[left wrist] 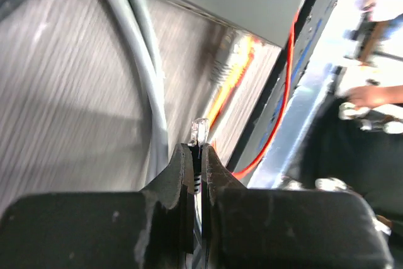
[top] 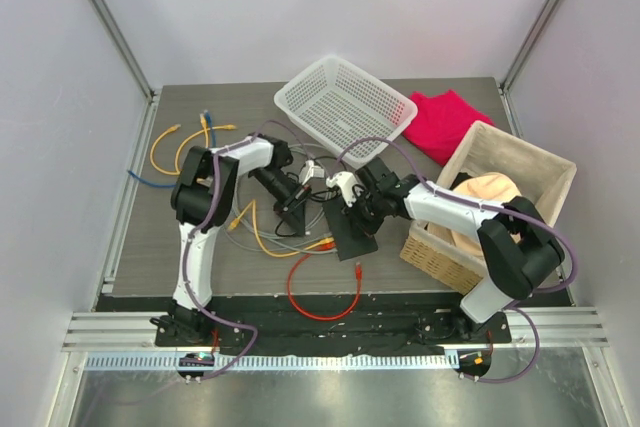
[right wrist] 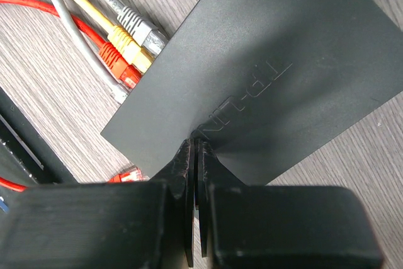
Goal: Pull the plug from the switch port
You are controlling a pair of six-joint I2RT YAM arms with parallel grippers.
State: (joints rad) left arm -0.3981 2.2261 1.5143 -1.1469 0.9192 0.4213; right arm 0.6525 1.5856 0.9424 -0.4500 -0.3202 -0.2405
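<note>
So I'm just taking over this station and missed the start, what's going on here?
Two robot arms are working on a black switch. The right end effector is shut, its tips pressed on the switch's top, apparently holding it down. The left end effector is shut on a clear plug, which is away from the switch. A row of four plugs, grey, yellow, orange and grey, sits at the switch's edge, seemingly plugged in.

The switch (right wrist: pixel 271 74) is matte black, the four plugs (right wrist: pixel 131 48) are grey, yellow, orange-red and grey, the tabletop (right wrist: pixel 365 162) has a grey wood-grain pattern, the basket (top: pixel 345 107) is white mesh, and the cloth (top: pixel 440 122) is crimson.
</note>
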